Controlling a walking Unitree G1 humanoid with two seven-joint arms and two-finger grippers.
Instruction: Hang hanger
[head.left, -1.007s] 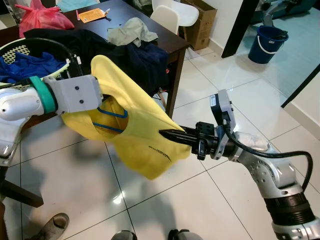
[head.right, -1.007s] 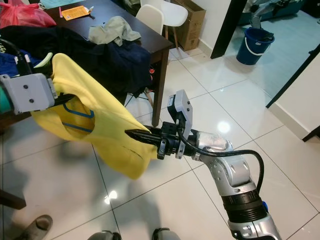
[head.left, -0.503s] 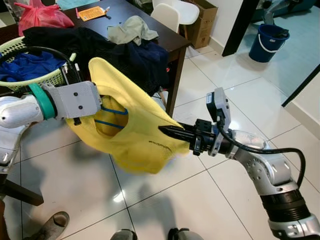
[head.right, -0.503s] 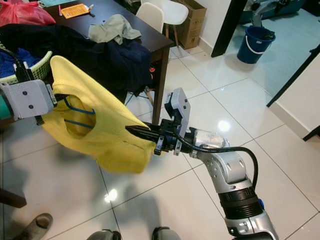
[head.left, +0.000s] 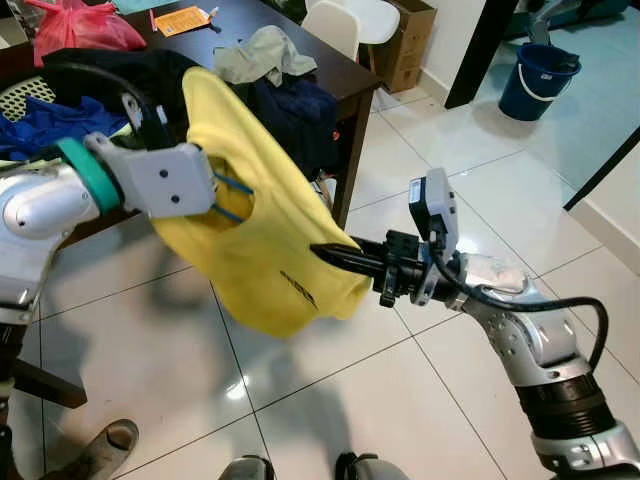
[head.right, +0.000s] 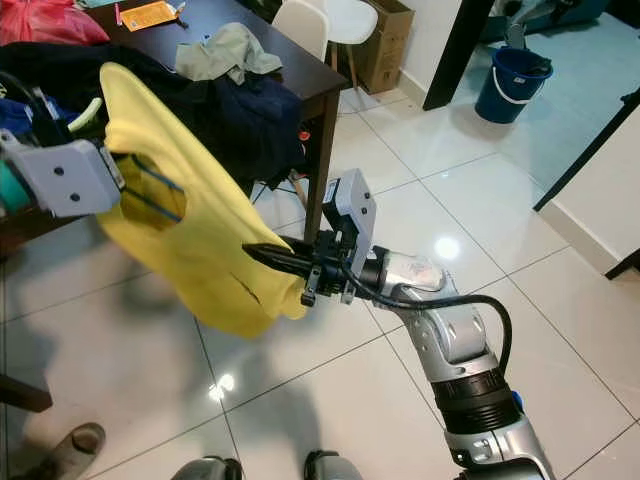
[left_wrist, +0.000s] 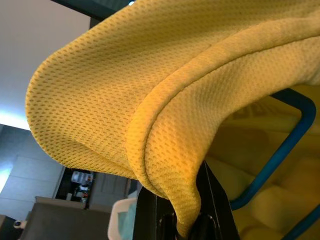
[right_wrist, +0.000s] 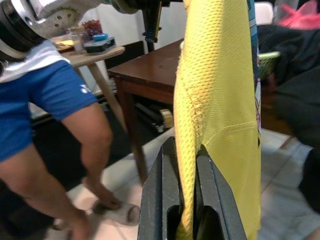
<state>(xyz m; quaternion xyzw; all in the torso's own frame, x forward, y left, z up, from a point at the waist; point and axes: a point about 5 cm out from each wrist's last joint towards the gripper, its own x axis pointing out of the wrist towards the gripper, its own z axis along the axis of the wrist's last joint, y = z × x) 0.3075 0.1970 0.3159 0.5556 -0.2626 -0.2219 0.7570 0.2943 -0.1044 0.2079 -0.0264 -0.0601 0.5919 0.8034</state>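
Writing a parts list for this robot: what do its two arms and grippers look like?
Both arms are silver. The left arm has a teal band, grey wrist block and black cable. The right arm has a black cable, ribbed black collar and grey wrist box; its gripper has long black fingers.

Silver arms, teal band at left wrist, black cables, black pincer fingers.

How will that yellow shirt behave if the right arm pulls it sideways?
Probably floppy: the yellow shirt sags between the left gripper and right gripper. Likely light, since its thin mesh folds over the fingers. It may slide along the blue hanger rather than drag it, though that is uncertain.
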